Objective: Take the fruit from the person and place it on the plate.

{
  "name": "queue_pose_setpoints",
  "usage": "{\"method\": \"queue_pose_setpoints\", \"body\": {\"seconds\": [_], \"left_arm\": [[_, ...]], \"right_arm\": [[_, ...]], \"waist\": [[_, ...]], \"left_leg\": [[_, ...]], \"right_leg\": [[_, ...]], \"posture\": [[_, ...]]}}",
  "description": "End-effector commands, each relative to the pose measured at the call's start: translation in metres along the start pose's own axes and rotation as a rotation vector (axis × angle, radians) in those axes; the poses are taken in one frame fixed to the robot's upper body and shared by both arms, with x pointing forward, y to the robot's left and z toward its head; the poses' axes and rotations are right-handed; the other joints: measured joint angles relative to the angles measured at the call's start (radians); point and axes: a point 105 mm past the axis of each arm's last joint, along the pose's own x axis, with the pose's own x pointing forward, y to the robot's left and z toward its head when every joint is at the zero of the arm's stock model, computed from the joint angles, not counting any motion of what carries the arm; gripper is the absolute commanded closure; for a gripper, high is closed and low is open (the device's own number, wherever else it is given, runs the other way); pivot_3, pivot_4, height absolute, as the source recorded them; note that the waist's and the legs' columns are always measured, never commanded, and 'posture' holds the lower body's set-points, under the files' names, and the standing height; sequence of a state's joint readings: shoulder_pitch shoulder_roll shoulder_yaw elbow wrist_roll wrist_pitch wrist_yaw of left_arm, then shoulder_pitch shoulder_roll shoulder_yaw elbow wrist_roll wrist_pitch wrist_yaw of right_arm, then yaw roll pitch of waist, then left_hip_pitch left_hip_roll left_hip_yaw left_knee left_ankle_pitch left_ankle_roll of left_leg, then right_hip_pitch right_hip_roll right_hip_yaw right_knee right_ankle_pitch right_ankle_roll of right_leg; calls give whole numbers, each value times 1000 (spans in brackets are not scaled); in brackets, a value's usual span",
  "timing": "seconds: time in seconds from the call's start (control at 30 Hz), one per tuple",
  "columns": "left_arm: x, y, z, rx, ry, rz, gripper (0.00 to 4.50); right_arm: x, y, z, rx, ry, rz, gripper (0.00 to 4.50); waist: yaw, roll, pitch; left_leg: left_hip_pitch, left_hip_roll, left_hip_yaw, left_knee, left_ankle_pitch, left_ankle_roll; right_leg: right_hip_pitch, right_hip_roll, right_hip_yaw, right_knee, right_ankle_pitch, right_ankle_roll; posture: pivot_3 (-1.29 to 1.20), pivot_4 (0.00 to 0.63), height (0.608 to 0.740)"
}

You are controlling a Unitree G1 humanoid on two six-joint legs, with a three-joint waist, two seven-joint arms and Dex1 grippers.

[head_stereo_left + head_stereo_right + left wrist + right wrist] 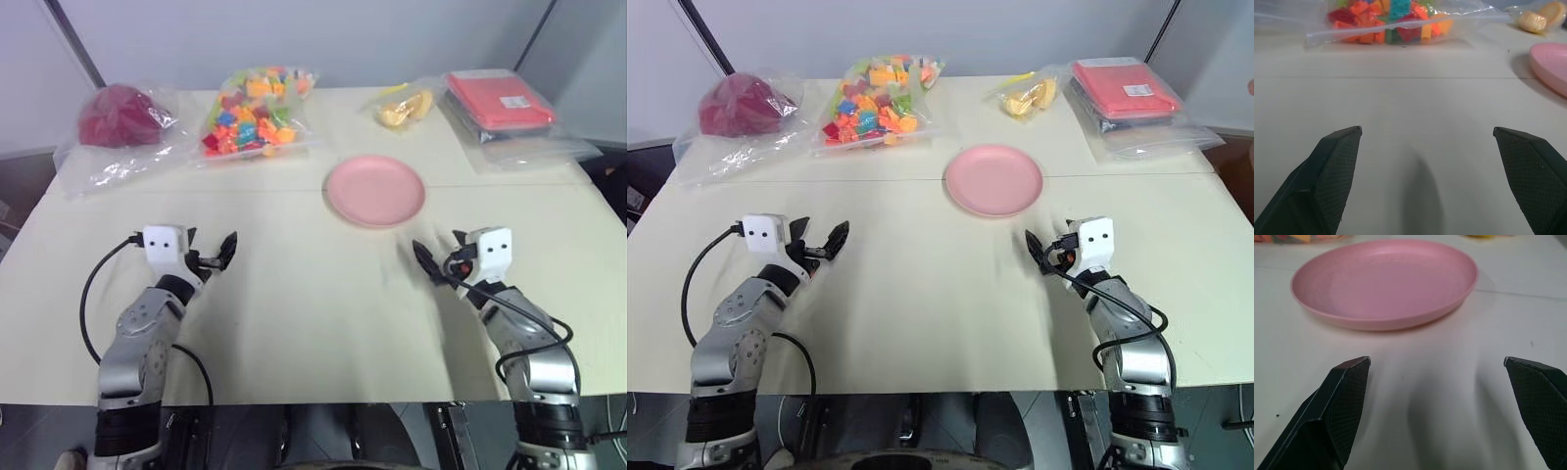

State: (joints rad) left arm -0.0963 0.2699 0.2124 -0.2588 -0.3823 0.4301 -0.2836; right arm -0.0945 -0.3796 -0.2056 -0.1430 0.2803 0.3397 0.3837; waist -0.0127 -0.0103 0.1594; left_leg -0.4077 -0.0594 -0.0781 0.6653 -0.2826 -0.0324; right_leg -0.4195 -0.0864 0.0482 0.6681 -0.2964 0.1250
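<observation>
Two end effectors, left (217,252) and right (429,258), are held spread over bare desk (313,323). The pink plate (375,191) is set just beyond the right one, bags lined along the far edge.

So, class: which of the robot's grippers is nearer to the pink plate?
The right gripper: it sits just in front of the plate, slightly to its right. The left gripper is well off to the plate's left.
</observation>
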Motion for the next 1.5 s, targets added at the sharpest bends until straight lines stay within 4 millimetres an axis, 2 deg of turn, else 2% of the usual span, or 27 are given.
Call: {"method": "queue_pose_setpoints", "body": {"seconds": [0.03,0.13,0.6,1.5], "left_arm": [[1,-4,18,23,-69,-23,0],[3,-5,25,-2,-90,-23,0],[5,-5,27,37,-89,-40,0],[10,-4,22,54,-72,-47,0]], "right_arm": [[-1,-2,21,-12,-77,-1,30],[-2,-5,23,-15,-91,-19,30],[-1,-6,27,-38,-129,-39,30],[2,-15,27,-84,-133,-103,30]], "waist": [[0,0,0],[2,0,0],[1,0,0],[0,0,0]], "left_leg": [[0,0,0,0,0,0],[0,0,0,0,0,0],[0,0,0,0,0,0],[0,0,0,0,0,0]], "right_leg": [[0,0,0,0,0,0],[0,0,0,0,0,0],[1,0,0,0,0,0],[1,0,0,0,0,0]], "posture": [[0,150,740],[0,150,740],[0,150,740],[0,150,740]]}}
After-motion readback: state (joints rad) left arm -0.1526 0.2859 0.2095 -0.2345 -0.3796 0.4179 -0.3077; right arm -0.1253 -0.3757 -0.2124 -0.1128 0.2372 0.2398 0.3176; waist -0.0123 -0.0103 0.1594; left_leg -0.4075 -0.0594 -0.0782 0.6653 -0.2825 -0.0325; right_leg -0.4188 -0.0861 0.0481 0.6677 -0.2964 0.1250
